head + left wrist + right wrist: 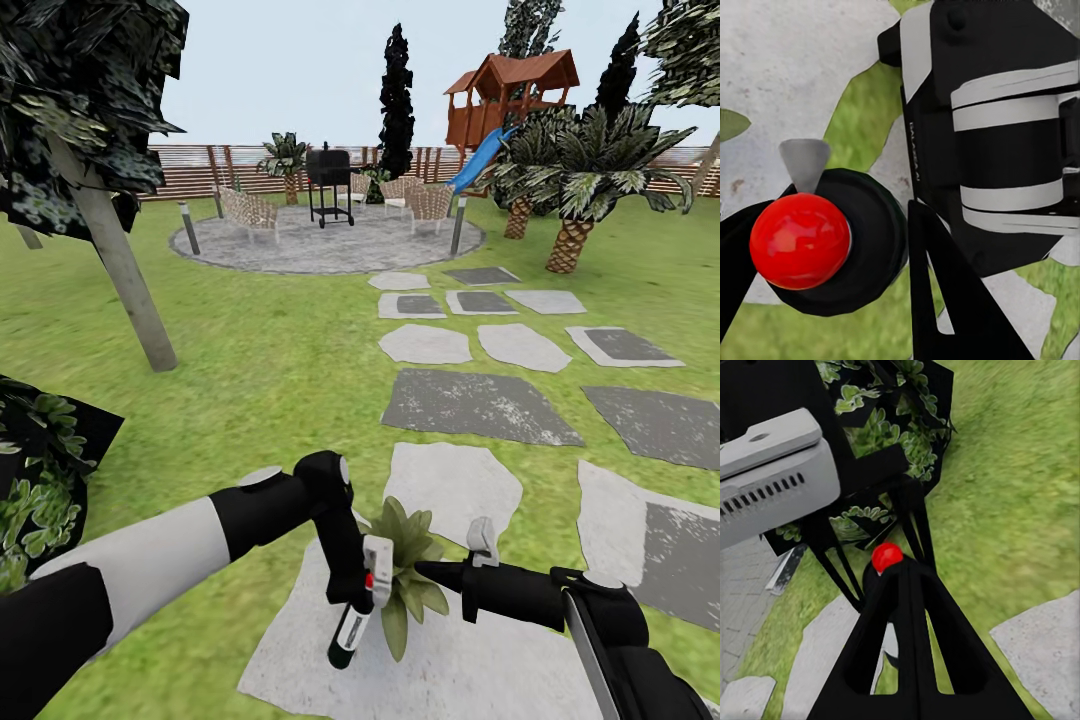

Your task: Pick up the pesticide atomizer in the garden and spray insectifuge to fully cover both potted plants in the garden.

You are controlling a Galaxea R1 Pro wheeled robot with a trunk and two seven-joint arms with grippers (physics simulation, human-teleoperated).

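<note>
Lawn with stepping stones [470, 405], left claw [352, 600] gripping green red-knobbed atomizer [356, 618]

Sunlit lawn [260, 360], stepping stones [470, 405], fence [190, 170]

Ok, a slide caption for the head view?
Left gripper holds the pesticide atomizer beside a potted plant on a stepping stone.

You get flat, even daylight under a pale sky, with no cast shadows on the lawn [250, 370]. Distant fence [200, 170] and chairs look soft; wrist-view grass blurs at close range.
</note>
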